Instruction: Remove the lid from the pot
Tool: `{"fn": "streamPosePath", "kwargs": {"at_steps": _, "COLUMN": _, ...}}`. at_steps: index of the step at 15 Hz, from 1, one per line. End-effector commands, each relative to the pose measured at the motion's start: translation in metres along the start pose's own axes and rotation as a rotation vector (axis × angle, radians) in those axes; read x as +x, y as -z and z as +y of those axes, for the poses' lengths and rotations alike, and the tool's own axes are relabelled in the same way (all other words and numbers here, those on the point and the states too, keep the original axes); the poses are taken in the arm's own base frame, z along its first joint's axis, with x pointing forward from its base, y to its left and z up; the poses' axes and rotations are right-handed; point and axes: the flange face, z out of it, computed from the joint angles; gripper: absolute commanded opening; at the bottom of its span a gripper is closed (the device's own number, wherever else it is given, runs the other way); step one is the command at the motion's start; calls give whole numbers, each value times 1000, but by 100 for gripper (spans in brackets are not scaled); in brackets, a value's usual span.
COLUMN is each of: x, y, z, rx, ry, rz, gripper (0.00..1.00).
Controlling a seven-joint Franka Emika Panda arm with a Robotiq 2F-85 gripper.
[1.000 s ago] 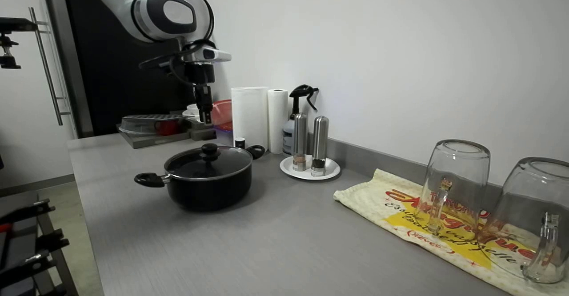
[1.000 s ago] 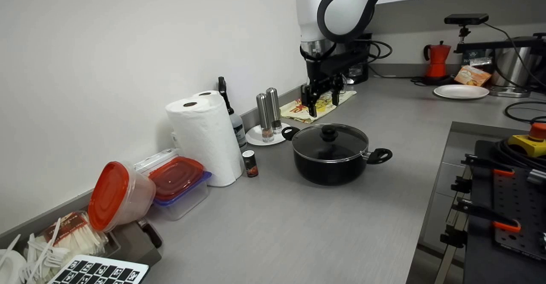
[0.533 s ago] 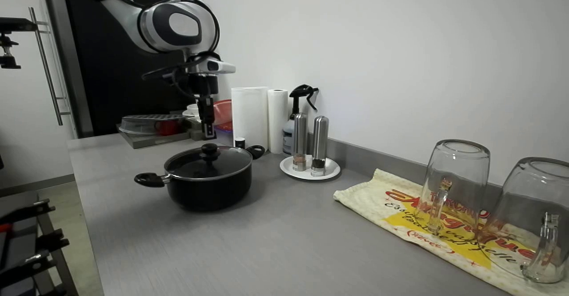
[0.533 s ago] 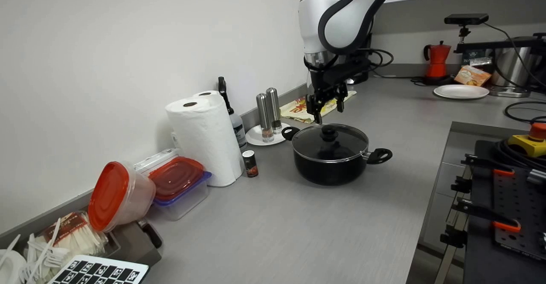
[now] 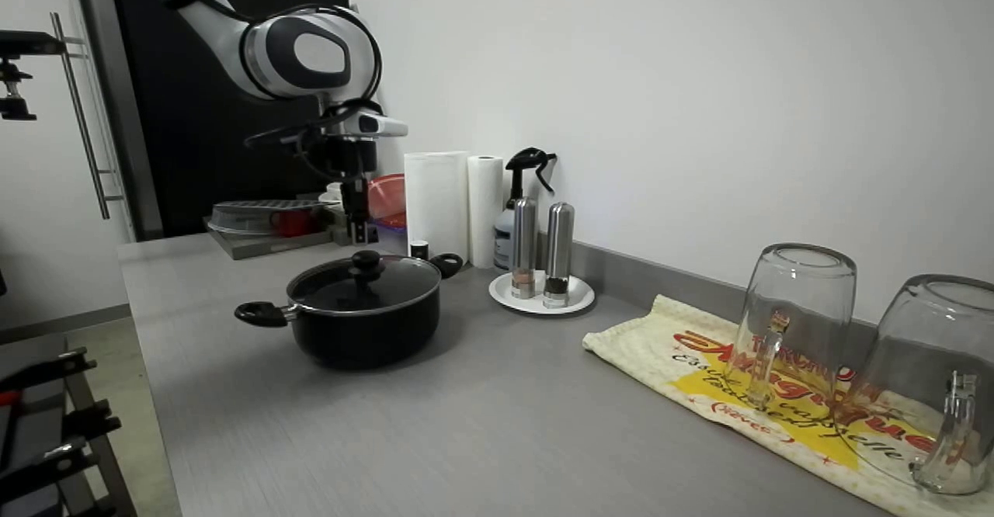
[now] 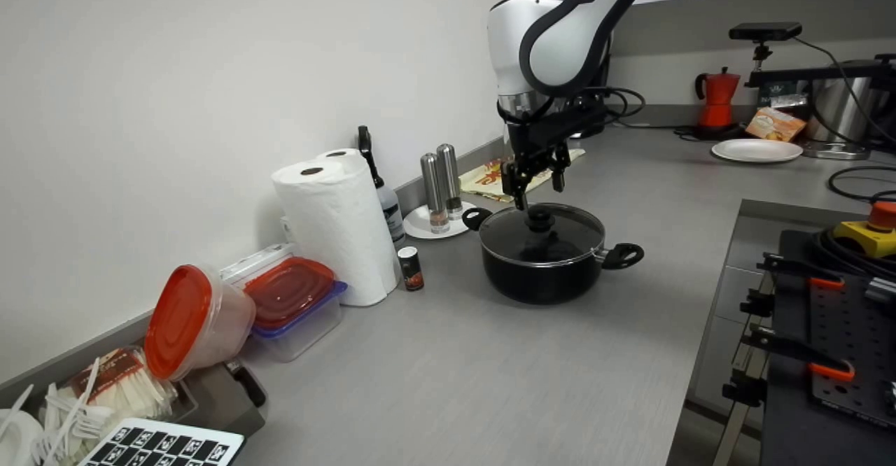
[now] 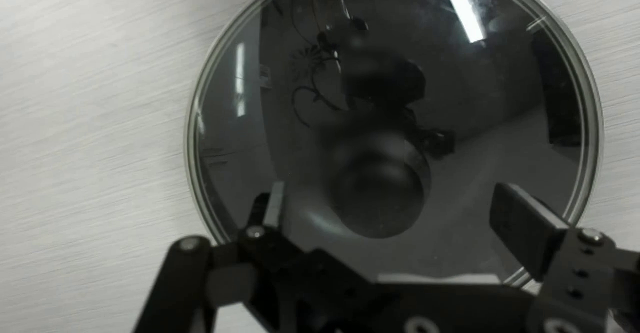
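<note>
The black two-fingered hand (image 7: 392, 200) hangs over the round, see-through glass lid (image 7: 485, 108), fingers (image 7: 522, 228) spread wide apart, nothing in their grip! In the wrist view, the lid's rounded black knob (image 7: 378, 198) shows right between them. That lid sits flat on the wide, low, two-handled black pot (image 6: 539, 284), down on the grey table (image 6: 448, 368). Near the pot, two slim silvery mills (image 5: 558, 253) stand upright on a round white plate (image 5: 582, 296), white paper rolls (image 5: 436, 206) close by.
</note>
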Motion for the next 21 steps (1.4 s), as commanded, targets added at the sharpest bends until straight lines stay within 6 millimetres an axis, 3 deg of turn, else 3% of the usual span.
{"fn": "streamPosePath", "kwargs": {"at_steps": 1, "x": 8, "y": 3, "z": -6, "rx": 13, "ry": -12, "rz": 20, "gripper": 100}}
{"fn": "streamPosePath", "kwargs": {"at_steps": 13, "x": 21, "y": -21, "z": 2, "rx": 2, "ry": -46, "rz": -8, "gripper": 100}}
{"fn": "streamPosePath", "kwargs": {"at_steps": 14, "x": 20, "y": -23, "z": 2, "rx": 5, "ry": -41, "rz": -10, "gripper": 90}}
{"fn": "streamPosePath", "kwargs": {"at_steps": 15, "x": 20, "y": -24, "z": 2, "rx": 5, "ry": -41, "rz": -11, "gripper": 73}}
{"fn": "streamPosePath", "kwargs": {"at_steps": 21, "x": 21, "y": -24, "z": 3, "rx": 18, "ry": -60, "rz": -28, "gripper": 28}}
